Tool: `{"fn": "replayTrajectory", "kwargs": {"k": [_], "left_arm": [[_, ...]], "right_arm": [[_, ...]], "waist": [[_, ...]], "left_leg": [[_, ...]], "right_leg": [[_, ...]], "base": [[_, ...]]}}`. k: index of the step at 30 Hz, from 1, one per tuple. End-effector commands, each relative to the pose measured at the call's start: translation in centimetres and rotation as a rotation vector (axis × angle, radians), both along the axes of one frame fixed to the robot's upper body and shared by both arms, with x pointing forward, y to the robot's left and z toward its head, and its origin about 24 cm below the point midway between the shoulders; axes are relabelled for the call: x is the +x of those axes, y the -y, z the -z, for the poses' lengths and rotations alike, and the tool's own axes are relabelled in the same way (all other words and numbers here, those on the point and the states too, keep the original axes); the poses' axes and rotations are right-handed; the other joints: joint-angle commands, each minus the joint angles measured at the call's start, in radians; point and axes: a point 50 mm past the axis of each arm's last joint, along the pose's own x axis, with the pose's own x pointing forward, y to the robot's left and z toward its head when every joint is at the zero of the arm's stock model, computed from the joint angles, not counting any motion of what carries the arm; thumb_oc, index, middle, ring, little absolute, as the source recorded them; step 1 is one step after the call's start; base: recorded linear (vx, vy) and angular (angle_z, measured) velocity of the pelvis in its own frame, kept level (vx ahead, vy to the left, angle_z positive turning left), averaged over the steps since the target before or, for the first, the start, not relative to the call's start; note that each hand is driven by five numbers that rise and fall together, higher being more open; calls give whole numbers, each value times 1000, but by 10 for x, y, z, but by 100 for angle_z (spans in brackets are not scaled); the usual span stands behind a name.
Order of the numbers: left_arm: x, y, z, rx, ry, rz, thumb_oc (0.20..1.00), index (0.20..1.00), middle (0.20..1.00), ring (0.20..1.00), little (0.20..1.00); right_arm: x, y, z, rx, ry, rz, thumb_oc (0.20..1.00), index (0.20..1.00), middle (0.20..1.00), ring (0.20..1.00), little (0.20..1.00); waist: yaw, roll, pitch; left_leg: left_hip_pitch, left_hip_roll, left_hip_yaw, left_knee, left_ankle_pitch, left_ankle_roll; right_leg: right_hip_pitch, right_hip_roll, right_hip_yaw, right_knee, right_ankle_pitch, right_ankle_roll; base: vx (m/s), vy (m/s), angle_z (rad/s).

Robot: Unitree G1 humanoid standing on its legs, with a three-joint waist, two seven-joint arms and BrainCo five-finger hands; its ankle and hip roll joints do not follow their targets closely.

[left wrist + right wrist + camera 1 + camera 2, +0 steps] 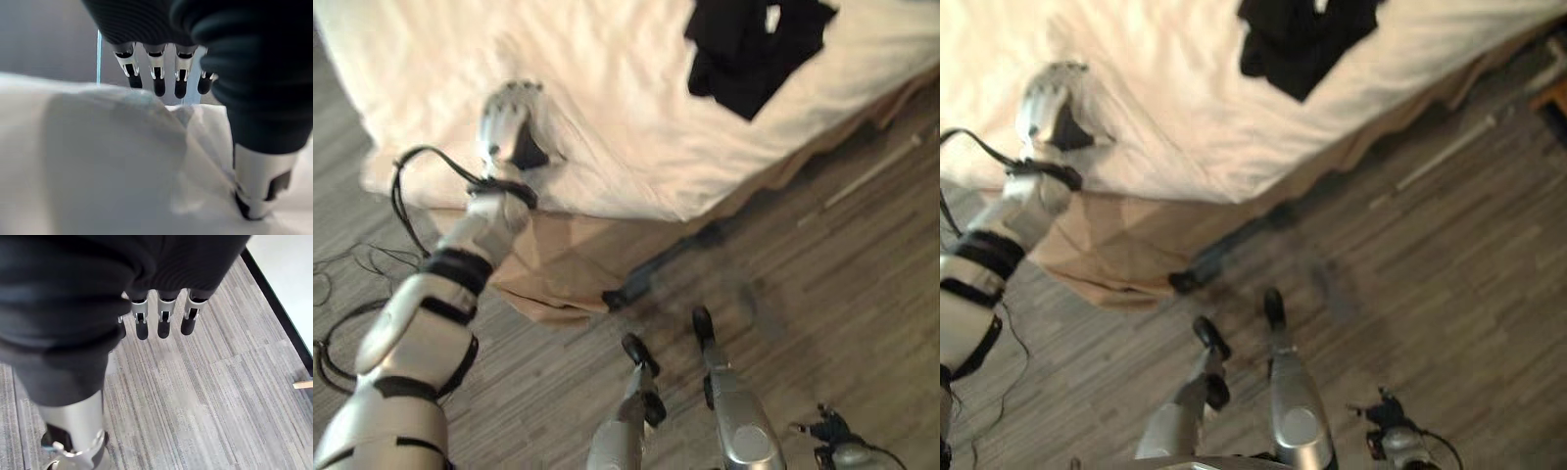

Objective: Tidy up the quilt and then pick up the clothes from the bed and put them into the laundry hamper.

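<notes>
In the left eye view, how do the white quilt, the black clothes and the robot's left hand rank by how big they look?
1. The white quilt, by far the largest, spread across the bed.
2. The black clothes, a dark heap lying on the quilt.
3. The left hand, resting on the quilt, looks smallest, though not far behind the clothes.

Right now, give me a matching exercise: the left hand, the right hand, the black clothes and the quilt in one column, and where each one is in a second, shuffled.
Things:
1. left hand
2. right hand
3. black clothes
4. quilt

Places:
A. lying on the quilt, far side
B. over the wood floor
C. spread over the bed, hanging off its edge
D. resting on the quilt by the near corner

Pairs: 1-D, 2-B, 3-A, 4-C
</notes>
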Motion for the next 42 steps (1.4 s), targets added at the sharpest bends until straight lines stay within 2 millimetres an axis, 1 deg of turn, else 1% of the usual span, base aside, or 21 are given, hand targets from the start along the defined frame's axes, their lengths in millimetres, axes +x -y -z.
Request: {"fn": "replayTrajectory", "kwargs": {"k": [1,2,3,4,6,7,12,14,16,17,18,20,21,22,23,24,27,28,33,38,42], "left_arm": [[-10,-55,-1,137,-109,-299,827,827,827,827,827],[-9,-57,3,140,-143,-320,373,373,373,373,373],[-9,-57,3,140,-143,-320,200,200,200,200,200],[-11,-62,11,157,-179,-344,200,200,200,200,200],[-21,-67,70,-90,-320,-334,200,200,200,200,200],[-21,-67,70,-91,-321,-334,200,200,200,200,200],[-65,-27,176,-528,-445,-107,200,200,200,200,200],[-81,-25,189,-590,-461,-81,200,200,200,200,200],[-124,-37,212,-701,-490,-104,1000,1000,1000,1000,1000],[-124,-37,212,-701,-490,-104,1000,1000,1000,1000,1000],[-159,-48,232,-769,-510,-172,1000,1000,1000,1000,1000],[-189,-52,256,-829,-564,-253,1000,1000,1000,1000,1000],[-202,-54,268,-856,-591,-302,1000,1000,1000,1000,1000],[-212,-55,279,-881,-615,-343,1000,1000,1000,1000,1000],[-212,-55,279,-881,-615,-343,1000,1000,1000,1000,1000],[-233,-59,299,-896,-667,-448,1000,1000,1000,1000,1000],[-269,-64,329,-893,-793,-623,1000,1000,1000,1000,1000],[-286,-68,342,-840,-882,-723,1000,1000,1000,1000,1000],[-261,-71,334,-802,-842,-692,1000,1000,1000,1000,1000],[-214,-54,318,-759,-772,-529,1000,1000,1000,1000,1000],[-172,-20,304,-765,-720,-348,1000,1000,1000,1000,1000]], "right_arm": [[-3,5,0,-7,1,45,1000,1000,1000,1000,1000],[-4,4,1,4,-1,48,1000,1000,1000,1000,1000],[-4,4,1,5,-1,48,1000,1000,1000,1000,1000],[-6,4,2,12,-8,47,1000,1000,1000,1000,1000],[-29,10,7,6,-87,43,1000,1000,1000,1000,1000],[-29,10,7,6,-88,43,1000,1000,1000,1000,1000],[-47,27,5,-52,-152,108,1000,1000,1000,1000,1000],[-42,30,2,-69,-135,96,1000,1000,1000,1000,1000],[-20,37,-11,-123,-53,17,1000,1000,1000,1000,1000],[-20,37,-11,-123,-53,17,1000,1000,1000,1000,1000],[27,41,-47,-196,170,-122,1000,1000,1000,1000,1000],[60,39,-80,-267,321,-249,1000,1000,1000,1000,1000],[76,38,-98,-292,399,-289,906,906,906,906,906],[93,33,-116,-317,482,-329,247,247,247,247,247],[93,33,-116,-317,482,-329,200,200,200,200,200],[126,16,-157,-349,673,-408,200,200,200,200,200],[167,-22,-221,-352,974,-507,200,200,200,200,200],[196,-72,-273,-263,1221,-572,200,200,200,200,200],[227,-125,-348,-148,1469,-621,200,200,200,200,200],[244,-161,-348,57,1446,-590,200,200,200,200,200],[229,-230,-268,407,1148,-683,200,200,200,200,200]], "waist": [[3,-6,-40],[2,-8,-44],[2,-8,-44],[0,-13,-45],[7,-29,-88],[6,-29,-87],[68,-37,-156],[84,-43,-168],[108,-56,-193],[107,-56,-194],[127,-69,-210],[146,-76,-229],[156,-79,-236],[166,-82,-243],[167,-82,-244],[192,-88,-240],[228,-92,-220],[261,-91,-157],[325,-72,-16],[368,-38,43],[397,-15,56]], "left_leg": [[69,61,-37,7,-47,-104],[80,64,-37,7,-49,-104],[81,64,-37,7,-49,-105],[93,65,-37,7,-51,-105],[185,71,-45,2,-68,-110],[187,71,-45,1,-68,-110],[331,62,-85,0,-100,-107],[349,62,-91,0,-102,-106],[377,66,-100,0,-104,-105],[376,66,-100,0,-104,-105],[407,67,-108,0,-115,-103],[428,67,-116,0,-123,-101],[434,67,-120,0,-126,-100],[433,67,-125,0,-124,-100],[432,67,-125,0,-124,-100],[431,67,-137,0,-123,-98],[400,68,-154,0,-107,-97],[336,70,-178,0,-84,-101],[171,90,-218,23,-35,-111],[27,92,-244,41,1,-128],[13,74,-264,16,13,-130]], "right_leg": [[-23,-66,-29,113,-148,88],[-11,-66,-29,109,-148,86],[-10,-66,-29,109,-148,86],[3,-64,-30,103,-148,85],[105,-50,-38,75,-162,74],[108,-50,-38,74,-162,74],[293,-47,-71,38,-194,63],[317,-46,-76,37,-200,61],[353,-45,-85,36,-211,58],[353,-45,-85,36,-211,58],[388,-44,-93,37,-226,56],[418,-43,-104,34,-234,55],[428,-44,-108,31,-236,55],[430,-44,-112,29,-235,53],[430,-44,-112,29,-234,53],[435,-45,-124,31,-240,52],[411,-44,-144,37,-237,48],[356,-45,-156,56,-236,46],[189,-56,-184,142,-235,37],[60,-77,-235,209,-244,35],[55,-87,-260,201,-248,36]], "base": [[27,-2,-20],[27,-23,-18],[29,-40,-20],[53,-39,-18],[138,-67,-8],[130,-50,0],[113,-6,14],[87,-25,34],[76,-12,20],[88,12,11],[94,15,13],[101,22,10],[59,18,16],[29,11,22],[12,3,23],[-16,8,21],[-146,-7,40],[-325,-11,40],[-264,-4,48],[-129,3,35],[7,7,10]]}}
